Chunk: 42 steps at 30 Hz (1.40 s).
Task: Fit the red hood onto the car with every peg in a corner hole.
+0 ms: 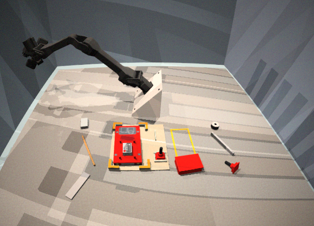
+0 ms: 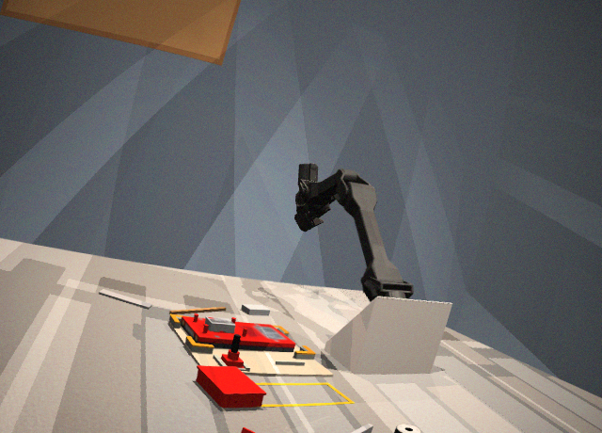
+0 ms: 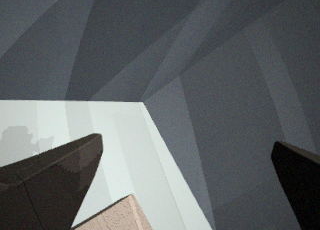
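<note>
top view: the jig (image 1: 155, 167) (image 2: 310, 370) holds the red chassis (image 1: 127, 158) (image 2: 272, 338).

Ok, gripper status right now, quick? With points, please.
Gripper (image 1: 35, 61) (image 2: 318, 216) (image 3: 190, 148): open wide, nothing between the fingers.

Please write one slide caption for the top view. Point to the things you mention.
Red hood (image 1: 188, 162) (image 2: 228, 384) beside the jig board (image 1: 152, 165) (image 2: 310, 369), engine block (image 1: 127, 149) (image 2: 219, 325) exposed, tool (image 1: 35, 61) (image 2: 318, 215) (image 3: 190, 148) open.
</note>
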{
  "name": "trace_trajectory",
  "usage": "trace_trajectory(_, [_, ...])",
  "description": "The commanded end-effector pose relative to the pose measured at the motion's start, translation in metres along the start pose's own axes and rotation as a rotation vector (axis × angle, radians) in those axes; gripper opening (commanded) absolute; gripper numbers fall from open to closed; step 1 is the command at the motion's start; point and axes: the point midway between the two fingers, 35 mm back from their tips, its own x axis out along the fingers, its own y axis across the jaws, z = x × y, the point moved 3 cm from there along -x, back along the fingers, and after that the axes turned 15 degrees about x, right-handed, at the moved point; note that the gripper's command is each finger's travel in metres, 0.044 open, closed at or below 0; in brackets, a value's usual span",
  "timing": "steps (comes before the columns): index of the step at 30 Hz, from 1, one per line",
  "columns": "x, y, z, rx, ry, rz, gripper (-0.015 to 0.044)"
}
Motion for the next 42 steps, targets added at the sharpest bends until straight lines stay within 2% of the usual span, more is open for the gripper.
trace_trajectory(1, [-0.014, 0.039, -0.017, 0.054, 0.053, 0.107, 0.0440])
trace_trajectory(11, [-0.083, 0.136, -0.057, 0.201, 0.224, 0.387, 0.0440])
trace_trajectory(21, [-0.191, 0.214, -0.090, 0.314, 0.437, 0.646, 0.0440])
trace_trajectory(33, [-0.342, 0.249, -0.103, 0.190, 0.574, 1.046, 0.0440])
trace_trajectory(42, [-0.434, 0.256, -0.134, 0.135, 0.736, 1.162, 0.0440])
